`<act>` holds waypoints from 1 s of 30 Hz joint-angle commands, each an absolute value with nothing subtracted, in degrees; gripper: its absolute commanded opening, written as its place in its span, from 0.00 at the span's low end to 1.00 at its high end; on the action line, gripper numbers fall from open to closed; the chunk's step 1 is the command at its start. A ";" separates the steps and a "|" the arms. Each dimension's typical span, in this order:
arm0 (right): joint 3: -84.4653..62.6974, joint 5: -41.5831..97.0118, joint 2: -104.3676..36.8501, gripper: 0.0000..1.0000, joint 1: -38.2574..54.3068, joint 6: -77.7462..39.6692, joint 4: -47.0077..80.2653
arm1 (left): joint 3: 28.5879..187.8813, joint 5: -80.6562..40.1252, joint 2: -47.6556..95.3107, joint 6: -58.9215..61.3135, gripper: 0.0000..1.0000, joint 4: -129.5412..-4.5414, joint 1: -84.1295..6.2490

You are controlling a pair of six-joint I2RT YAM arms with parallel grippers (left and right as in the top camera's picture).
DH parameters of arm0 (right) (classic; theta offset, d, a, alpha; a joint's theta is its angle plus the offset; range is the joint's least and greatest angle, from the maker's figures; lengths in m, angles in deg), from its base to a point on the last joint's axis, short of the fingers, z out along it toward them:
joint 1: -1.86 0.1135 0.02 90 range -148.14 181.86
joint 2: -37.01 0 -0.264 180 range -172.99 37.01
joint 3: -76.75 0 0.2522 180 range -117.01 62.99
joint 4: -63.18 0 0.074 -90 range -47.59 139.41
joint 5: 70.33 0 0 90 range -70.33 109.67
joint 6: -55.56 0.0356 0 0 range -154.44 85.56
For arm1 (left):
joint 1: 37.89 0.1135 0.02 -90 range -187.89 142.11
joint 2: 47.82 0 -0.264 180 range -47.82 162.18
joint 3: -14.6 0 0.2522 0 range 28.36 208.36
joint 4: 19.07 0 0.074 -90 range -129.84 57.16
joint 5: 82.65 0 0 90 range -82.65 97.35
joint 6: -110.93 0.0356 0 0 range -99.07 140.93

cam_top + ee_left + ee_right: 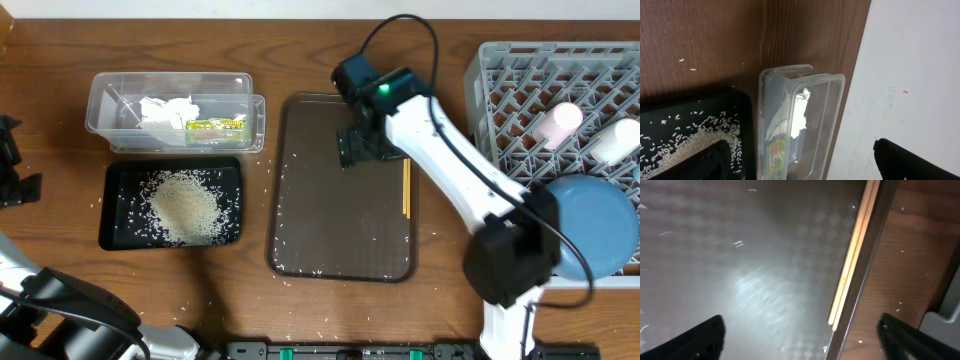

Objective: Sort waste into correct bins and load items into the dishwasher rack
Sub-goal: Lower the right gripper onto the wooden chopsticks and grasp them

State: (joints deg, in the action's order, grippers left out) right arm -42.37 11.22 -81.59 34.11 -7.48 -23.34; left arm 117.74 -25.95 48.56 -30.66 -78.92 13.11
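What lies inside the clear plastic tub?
The clear tub holds a crumpled white tissue and a green-yellow snack wrapper beside it. Whatever lies beneath the tissue is covered.

Dishwasher rack [500,95] partly beyond frame edge

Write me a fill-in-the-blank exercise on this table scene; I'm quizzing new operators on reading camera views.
1. The rice pile lies in the ___ tray.
2. The tissue and snack wrapper sit in the ___ tub.
3. The ___ lie on the brown serving tray, along its edge nearest the dishwasher rack.
4. The right tool hovers over the brown serving tray with its jaws ___.
Missing words: black; clear; chopsticks; open.
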 commanded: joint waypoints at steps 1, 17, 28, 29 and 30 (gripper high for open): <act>-42.19 7.77 -85.83 0.91 32.27 -5.55 -23.14 | 117.83 -26.49 48.41 -30.11 0.94 -79.05 13.20; -42.19 26.15 -93.96 0.66 21.52 -9.86 -16.36 | 117.83 -26.47 48.41 -30.09 0.94 -79.05 13.20; -42.19 24.01 -94.05 0.64 22.66 -9.25 -15.58 | 117.83 -26.47 48.41 -30.11 0.95 -79.05 13.20; -42.19 22.74 -94.18 0.64 22.96 -8.31 -15.64 | 117.83 -26.49 48.41 -30.11 0.94 -79.07 13.20; -42.19 21.87 -94.29 0.64 23.23 -7.69 -15.69 | 117.83 -26.47 48.41 -30.11 0.94 -79.05 13.20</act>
